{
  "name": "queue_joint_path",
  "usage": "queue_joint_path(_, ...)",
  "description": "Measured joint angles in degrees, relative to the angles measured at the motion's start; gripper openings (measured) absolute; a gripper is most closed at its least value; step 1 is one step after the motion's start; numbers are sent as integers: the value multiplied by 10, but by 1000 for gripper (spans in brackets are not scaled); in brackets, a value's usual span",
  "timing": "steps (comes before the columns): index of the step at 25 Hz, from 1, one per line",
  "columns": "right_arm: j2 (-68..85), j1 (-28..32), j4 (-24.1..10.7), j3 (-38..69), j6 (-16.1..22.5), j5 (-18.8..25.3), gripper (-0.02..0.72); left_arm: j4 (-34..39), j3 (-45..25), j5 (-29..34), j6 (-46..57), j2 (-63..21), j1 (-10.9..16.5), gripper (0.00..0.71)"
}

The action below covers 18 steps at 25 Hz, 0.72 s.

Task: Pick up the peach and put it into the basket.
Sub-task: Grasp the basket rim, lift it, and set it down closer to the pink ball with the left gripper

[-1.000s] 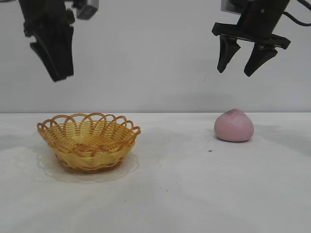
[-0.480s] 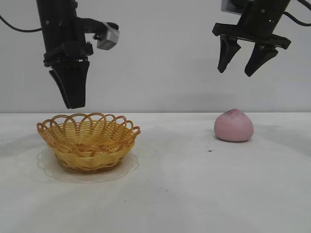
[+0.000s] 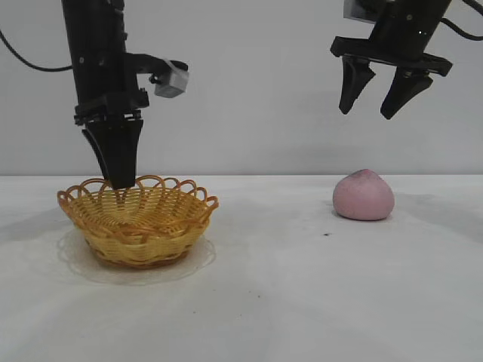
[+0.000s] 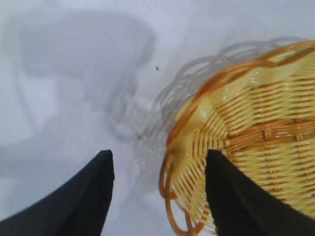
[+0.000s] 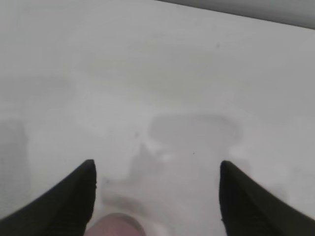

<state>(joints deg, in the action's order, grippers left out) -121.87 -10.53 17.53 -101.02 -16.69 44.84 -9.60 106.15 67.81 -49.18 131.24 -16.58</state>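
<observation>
Peach [image 3: 364, 195] not yet picked up — right gripper [image 3: 385, 92] hangs above it, fingers spread; it needs to descend. Left gripper [image 3: 117, 177], spread too, straddles the basket [image 3: 137, 219] rim.

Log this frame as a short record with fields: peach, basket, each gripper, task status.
peach: on the table, right side of the exterior view, untouched
basket: on the table at left, empty
left gripper: open, pointing down, tips at the basket's rim; one finger over the weave, the other outside the rim
right gripper: open, hanging above the peach, holding nothing
task status: peach not yet picked up
</observation>
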Motion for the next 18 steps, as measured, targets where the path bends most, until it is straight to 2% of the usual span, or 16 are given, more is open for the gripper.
queue_joint_path(1, 0, 0, -1, 0, 0, 0, 440, 0, 0, 0, 0, 4, 0, 406)
queue_joint_path(4, 0, 0, -1, 0, -1, 0, 440, -4, 0, -5, 0, 16, 0, 246)
queue_joint_path(6, 0, 0, -1, 0, -1, 0, 440, -10, 1, -6, 0, 19, 0, 106)
queue_joint_path(7, 0, 0, -1, 0, -1, 0, 440, -14, 2, -5, 1, 19, 0, 74)
queue_joint_path(8, 0, 0, -1, 0, -1, 0, 440, -16, 2, -3, 7, 19, 0, 55)
queue_joint_path(11, 0, 0, -4, 0, -1, 0, 440, -18, 3, 4, 36, 19, 0, 70)
queue_joint_path(14, 0, 0, -6, 0, -2, 0, 440, -18, 22, 26, 109, 19, 0, 70)
queue_joint_path(15, 0, 0, -6, 0, -2, 0, 440, -21, 35, 27, 145, 19, 0, 0)
queue_joint_path(18, 0, 0, -9, 0, -2, 0, 440, -60, 57, 23, 231, 10, 12, 0)
